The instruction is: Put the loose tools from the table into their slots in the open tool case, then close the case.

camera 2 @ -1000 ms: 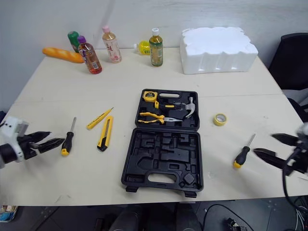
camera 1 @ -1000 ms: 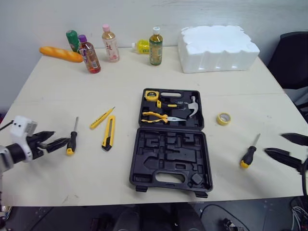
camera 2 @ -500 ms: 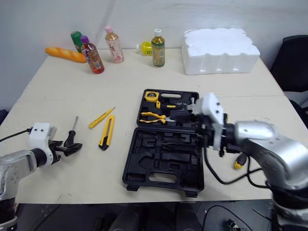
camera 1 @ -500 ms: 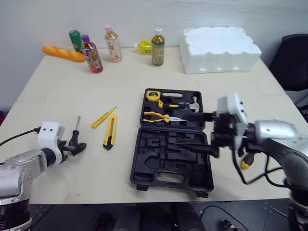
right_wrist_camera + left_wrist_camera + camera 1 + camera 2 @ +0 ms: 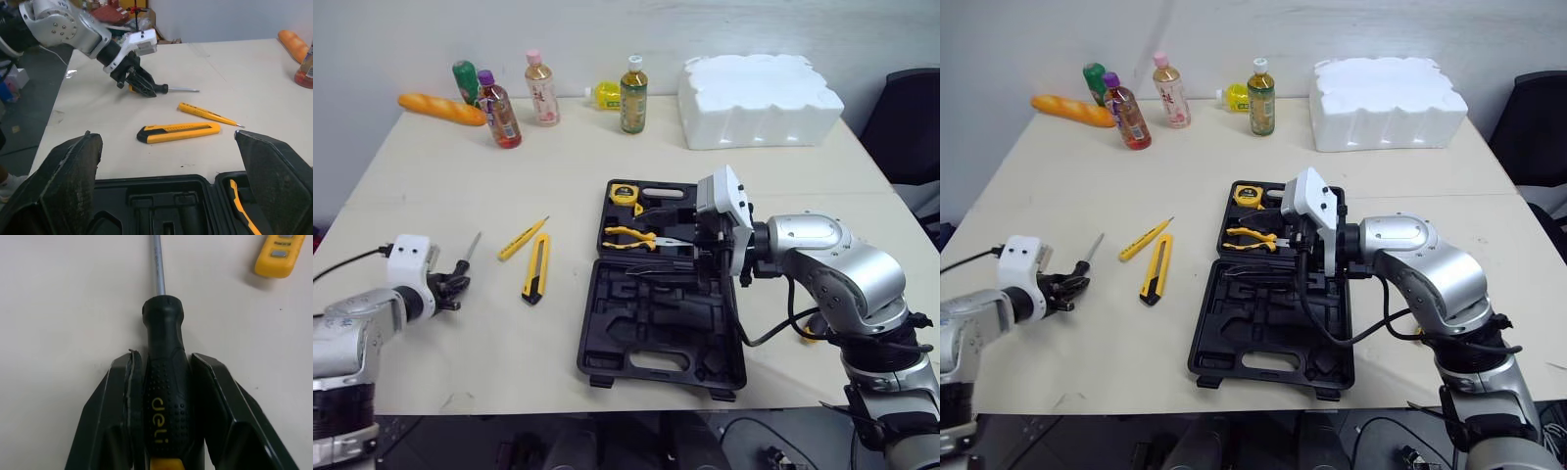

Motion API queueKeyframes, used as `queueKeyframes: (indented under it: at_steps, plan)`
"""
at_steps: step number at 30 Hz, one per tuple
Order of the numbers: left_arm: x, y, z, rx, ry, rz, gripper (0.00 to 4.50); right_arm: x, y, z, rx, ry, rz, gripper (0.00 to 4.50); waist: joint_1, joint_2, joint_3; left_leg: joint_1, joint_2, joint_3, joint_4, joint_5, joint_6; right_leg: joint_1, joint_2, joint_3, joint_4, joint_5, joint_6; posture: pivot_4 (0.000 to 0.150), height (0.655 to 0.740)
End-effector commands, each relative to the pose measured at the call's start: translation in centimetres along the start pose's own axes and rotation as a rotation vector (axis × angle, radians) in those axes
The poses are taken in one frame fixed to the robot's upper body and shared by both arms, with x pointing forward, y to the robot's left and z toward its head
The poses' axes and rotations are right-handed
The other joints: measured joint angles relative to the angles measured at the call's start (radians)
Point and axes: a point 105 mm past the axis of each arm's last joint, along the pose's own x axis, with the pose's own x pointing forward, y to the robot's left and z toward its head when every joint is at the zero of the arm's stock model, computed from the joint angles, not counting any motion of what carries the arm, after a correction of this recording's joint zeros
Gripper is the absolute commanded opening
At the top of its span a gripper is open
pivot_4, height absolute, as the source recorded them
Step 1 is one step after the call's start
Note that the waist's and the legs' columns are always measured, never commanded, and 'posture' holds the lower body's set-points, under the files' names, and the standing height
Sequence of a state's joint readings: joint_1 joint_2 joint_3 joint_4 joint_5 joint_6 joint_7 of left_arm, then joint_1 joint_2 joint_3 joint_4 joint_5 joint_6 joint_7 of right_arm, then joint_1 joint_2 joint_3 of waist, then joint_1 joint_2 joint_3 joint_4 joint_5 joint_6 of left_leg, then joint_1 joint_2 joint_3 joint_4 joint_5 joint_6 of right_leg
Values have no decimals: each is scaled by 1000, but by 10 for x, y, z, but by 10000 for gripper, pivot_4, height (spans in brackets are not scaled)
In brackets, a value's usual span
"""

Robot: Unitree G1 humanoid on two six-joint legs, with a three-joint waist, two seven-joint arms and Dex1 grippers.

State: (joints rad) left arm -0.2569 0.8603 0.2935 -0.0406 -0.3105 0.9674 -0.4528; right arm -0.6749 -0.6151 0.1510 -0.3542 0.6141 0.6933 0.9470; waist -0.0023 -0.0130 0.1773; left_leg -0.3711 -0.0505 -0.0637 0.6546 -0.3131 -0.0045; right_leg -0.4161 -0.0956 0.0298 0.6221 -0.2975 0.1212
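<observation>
At the table's left, my left gripper [image 5: 450, 287] is shut on the black handle of a screwdriver [image 5: 164, 382], one finger on each side; the steel shaft [image 5: 470, 247] points away over the table. My right gripper [image 5: 671, 245] hovers over the open black tool case [image 5: 636, 323], its fingers [image 5: 68, 176] spread wide with nothing between them. The case's far half holds a tape measure [image 5: 623, 194], yellow pliers [image 5: 631, 235] and a hammer. A yellow utility knife [image 5: 535, 266] and a yellow tester pen [image 5: 522, 239] lie loose between the screwdriver and the case.
Several bottles [image 5: 629, 93] and a bread loaf [image 5: 438, 110] stand along the far edge, with a white foam block [image 5: 759, 98] at the back right. A black chair [image 5: 911, 117] is off the table's right side.
My left gripper has slid forward onto the screwdriver handle and closed on it. My right arm has swung from the table's right edge to above the case, still open.
</observation>
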Motion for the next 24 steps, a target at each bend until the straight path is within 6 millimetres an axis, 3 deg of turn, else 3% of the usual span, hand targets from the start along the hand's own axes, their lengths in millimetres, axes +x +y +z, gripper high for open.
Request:
queueKeyframes:
  at_steps: [1,4,6,10,13,17,19,24]
  plan:
    - [-19,-18,62,261,-114,-174,10698,-8,3,1,-37,-1,-29,45000,3,-1,0,-1,0,0,-1,0,0,-1,0,0,-1,0,0,1500,7383]
    - [-27,-31,88,412,-140,-260,10698,-17,2,-5,-25,17,-64,45000,5,-2,0,-5,-1,-4,-1,0,0,-2,-1,-2,-2,0,0,1500,7383]
    - [-25,-55,105,529,-178,-364,10698,-25,4,-9,-8,26,-100,45000,4,0,0,-5,-2,-2,-3,0,1,-2,-3,-1,-2,0,0,1500,7383]
    - [-8,-141,125,725,-195,-702,10698,-49,1,-32,23,115,-235,45000,19,0,0,-6,-3,-2,-3,0,2,-2,0,-9,-2,0,0,1500,7383]
    - [-4,-163,124,800,-170,-791,10698,-55,4,-35,40,127,-261,45000,10,-1,0,-11,-3,1,1,0,4,-6,0,-17,-1,0,0,1500,7383]
    - [12,-232,129,937,-188,-968,10698,-87,8,-60,72,227,-432,45000,12,-1,1,-21,-3,3,8,0,5,-15,-1,-21,5,0,1,1500,7383]
    - [20,-248,128,991,-173,-974,10698,-98,11,-70,89,263,-506,45000,25,-2,1,-20,-4,2,11,1,6,-12,-1,-22,4,1,3,1500,7383]
    - [18,-256,121,1110,-147,-1044,10698,-105,27,-70,127,239,-551,45000,7,-2,2,-16,-6,8,11,2,9,-13,-1,-14,5,2,5,1500,7383]
